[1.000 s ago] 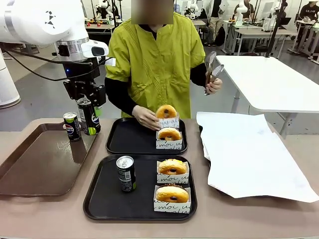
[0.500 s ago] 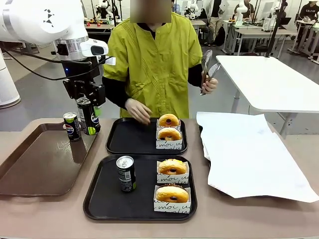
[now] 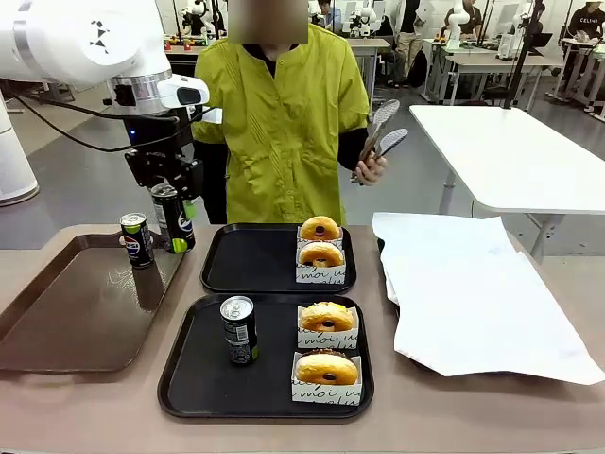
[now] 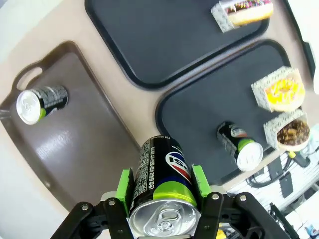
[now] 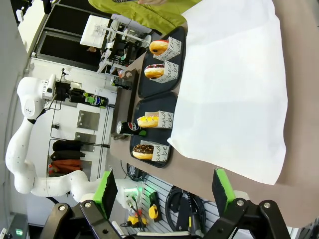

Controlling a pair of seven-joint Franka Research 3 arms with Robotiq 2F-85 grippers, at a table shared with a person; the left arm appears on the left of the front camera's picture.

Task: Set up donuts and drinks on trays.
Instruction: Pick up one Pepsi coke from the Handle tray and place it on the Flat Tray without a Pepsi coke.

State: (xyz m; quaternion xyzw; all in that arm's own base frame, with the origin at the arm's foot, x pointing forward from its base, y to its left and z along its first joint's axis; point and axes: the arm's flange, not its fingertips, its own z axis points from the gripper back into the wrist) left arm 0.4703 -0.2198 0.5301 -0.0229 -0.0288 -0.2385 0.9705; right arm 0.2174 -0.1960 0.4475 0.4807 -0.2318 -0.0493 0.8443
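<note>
While the left claw (image 3: 174, 219) grips a dark can (image 4: 164, 185) above the brown tray (image 3: 66, 312), the right claw (image 5: 164, 191) hangs wide open off to the side. Both black trays (image 3: 189, 378) lie on the tan worktop (image 3: 492, 416) with four donuts (image 3: 326, 369); grey floor and white tables are behind.

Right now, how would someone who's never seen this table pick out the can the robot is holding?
Find the brown tray at the table's left. Above its far right corner, the left gripper holds a dark can clear of the surface. The other two cans stand on trays, ungripped.
</note>
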